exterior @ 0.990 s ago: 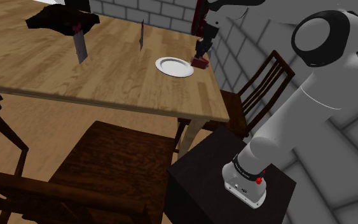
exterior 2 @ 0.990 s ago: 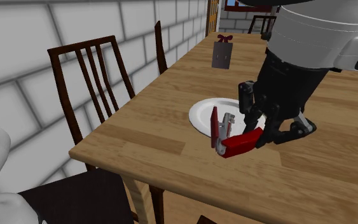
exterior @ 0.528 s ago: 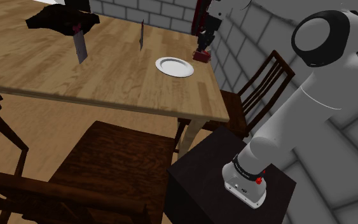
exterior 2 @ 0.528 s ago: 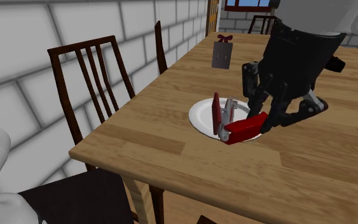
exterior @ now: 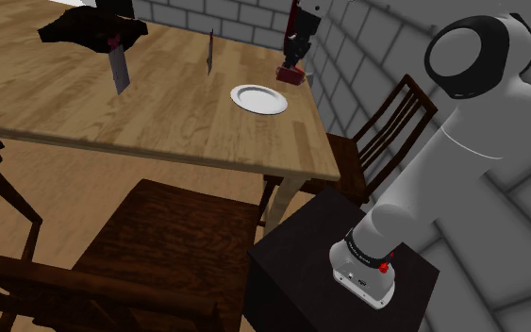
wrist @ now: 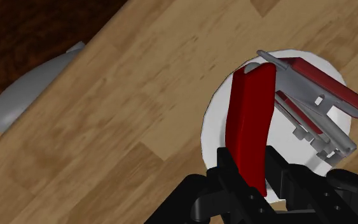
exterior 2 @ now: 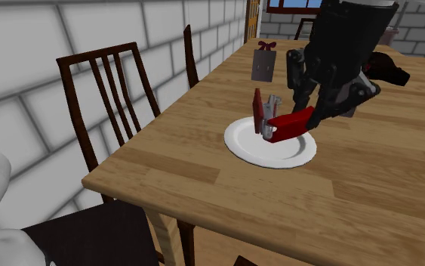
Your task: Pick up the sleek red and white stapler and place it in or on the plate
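The gripper [wrist: 252, 170] clasps the stapler [wrist: 251, 118] by its red arm. The stapler hangs splayed open, with the plate [wrist: 217, 137] directly beneath the fingers, seemingly untouched.

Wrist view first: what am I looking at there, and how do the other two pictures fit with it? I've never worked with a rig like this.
The machine is one white robot arm standing on a black box beside a wooden table. The shoulder view looks down over that table from beside the box. The second exterior view looks across the table's corner at the arm's working end, with a dark wooden chair alongside. The wrist view comes from a camera on the hand, looking along the black gripper. Its two fingers clasp the red half of a red and grey stapler, which hangs open in the air over a white plate. Further along the table are a flat grey item, another like it, and a black lump.
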{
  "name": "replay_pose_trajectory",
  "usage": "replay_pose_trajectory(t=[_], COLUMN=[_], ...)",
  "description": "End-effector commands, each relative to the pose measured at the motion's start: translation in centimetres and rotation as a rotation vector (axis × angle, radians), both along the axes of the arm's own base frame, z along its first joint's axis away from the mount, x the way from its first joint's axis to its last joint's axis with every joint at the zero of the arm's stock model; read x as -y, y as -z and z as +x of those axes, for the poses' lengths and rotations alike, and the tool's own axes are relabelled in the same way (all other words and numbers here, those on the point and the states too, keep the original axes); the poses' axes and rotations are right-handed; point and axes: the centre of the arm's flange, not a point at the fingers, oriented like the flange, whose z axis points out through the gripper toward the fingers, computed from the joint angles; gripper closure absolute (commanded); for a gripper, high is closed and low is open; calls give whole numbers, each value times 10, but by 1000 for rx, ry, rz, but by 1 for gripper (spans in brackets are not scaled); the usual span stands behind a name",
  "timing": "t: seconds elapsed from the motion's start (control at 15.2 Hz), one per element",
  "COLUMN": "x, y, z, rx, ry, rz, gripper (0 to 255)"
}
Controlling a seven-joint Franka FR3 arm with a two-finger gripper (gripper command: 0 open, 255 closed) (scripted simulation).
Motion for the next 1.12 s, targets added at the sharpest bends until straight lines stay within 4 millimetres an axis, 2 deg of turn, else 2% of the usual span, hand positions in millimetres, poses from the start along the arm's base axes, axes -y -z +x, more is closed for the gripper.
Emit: replay_pose_trajectory(t=[0.0,0.26,1.06], x=[-22,-71,-71], y=[-3,-10,54], z=[10,37,37], rx=[0,0,0], ry=[1,1,1], rz=[0,0,0], gripper=[255,255,255])
